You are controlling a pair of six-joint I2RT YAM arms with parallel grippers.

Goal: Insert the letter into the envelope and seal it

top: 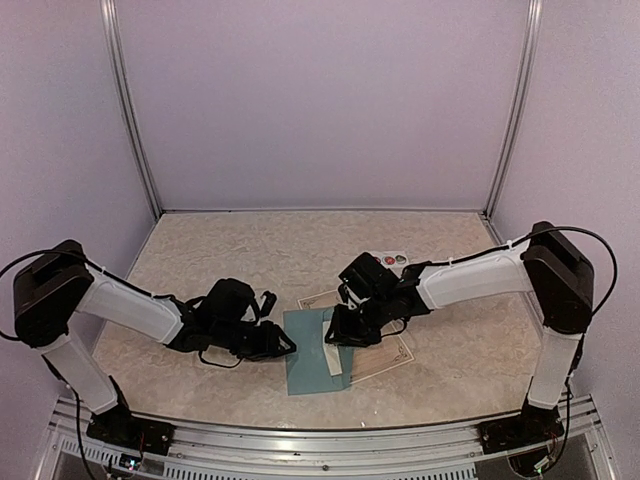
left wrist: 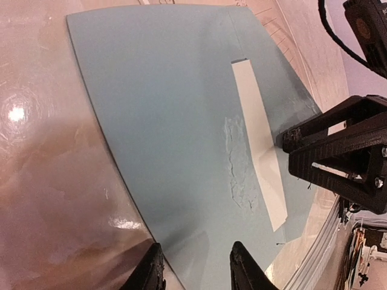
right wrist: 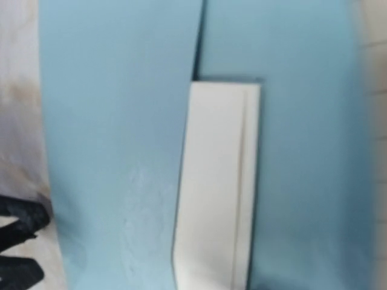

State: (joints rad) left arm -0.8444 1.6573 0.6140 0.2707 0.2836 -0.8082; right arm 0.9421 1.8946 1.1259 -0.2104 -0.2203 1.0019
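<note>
1. The envelope lies flat on the table, over part of the letter.
2. A white paper strip rests on the envelope.
3. The left gripper is at the envelope's left edge, fingers slightly apart, with no grip showing.
4. The right gripper meets the strip, fingers slightly apart.

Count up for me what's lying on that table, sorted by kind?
Envelope: 1
Letter: 1
White slip: 1
Sticker strip: 1
Total: 4
</note>
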